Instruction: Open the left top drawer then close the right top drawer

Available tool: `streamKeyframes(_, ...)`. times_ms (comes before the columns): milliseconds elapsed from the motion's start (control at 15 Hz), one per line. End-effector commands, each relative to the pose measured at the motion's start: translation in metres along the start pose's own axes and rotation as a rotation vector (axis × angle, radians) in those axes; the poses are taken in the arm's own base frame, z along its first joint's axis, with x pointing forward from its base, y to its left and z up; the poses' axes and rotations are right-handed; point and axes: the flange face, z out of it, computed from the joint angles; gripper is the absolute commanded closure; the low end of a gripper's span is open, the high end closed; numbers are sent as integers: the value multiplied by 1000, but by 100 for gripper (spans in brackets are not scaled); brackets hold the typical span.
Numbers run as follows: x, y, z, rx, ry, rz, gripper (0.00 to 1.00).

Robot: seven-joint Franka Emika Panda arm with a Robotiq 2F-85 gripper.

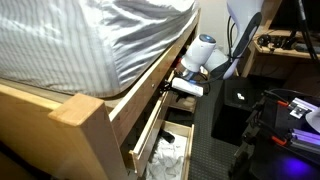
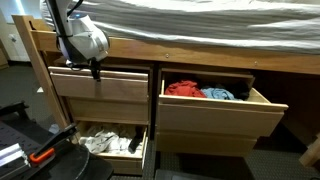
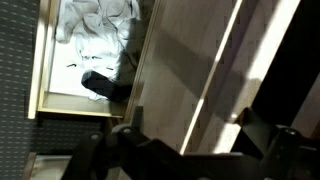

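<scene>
- Pale-wood bed frame (image 2: 200, 52) under a grey striped mattress (image 2: 200, 18) fills both exterior views, with dark floor below.
- At the far left, the left top drawer (image 2: 100, 85), a long one with a flat pale-wood front, stands partly pulled out. By my judgement you are on the first step, which is opening it.
- Your gripper (image 2: 94, 68) hangs at that front's upper edge. In the wrist view its fingers (image 3: 130, 125) look spread with only pale wood between them, so it seems to be parted and holding nothing.
- Your white robot arm (image 2: 85, 40) drops in from above, with the wrist bent toward the side of the bed.
- Below, the lower pale-wood drawer (image 2: 147, 148) is pulled out with rumpled white cloth (image 2: 105, 141) inside.
- Next you likely need to catch the top edge of the front and pull straight out from the bed, clear of the drawer beneath.
- Further right, the right top drawer (image 2: 210, 118), in pale wood, stands pulled out with red cloth (image 2: 182, 89) and blue cloth (image 2: 220, 94) in it. Pushing it shut comes second.
</scene>
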Motion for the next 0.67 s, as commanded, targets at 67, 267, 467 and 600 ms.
streamKeyframes(67,0,-2,-1,7,-2,-1,0)
streamKeyframes(267,0,-2,-1,8,-2,-1,0)
streamKeyframes(467,35,-39,-12,126,78,29,0)
streamKeyframes(600,38,-33,-8,127,101,70,0)
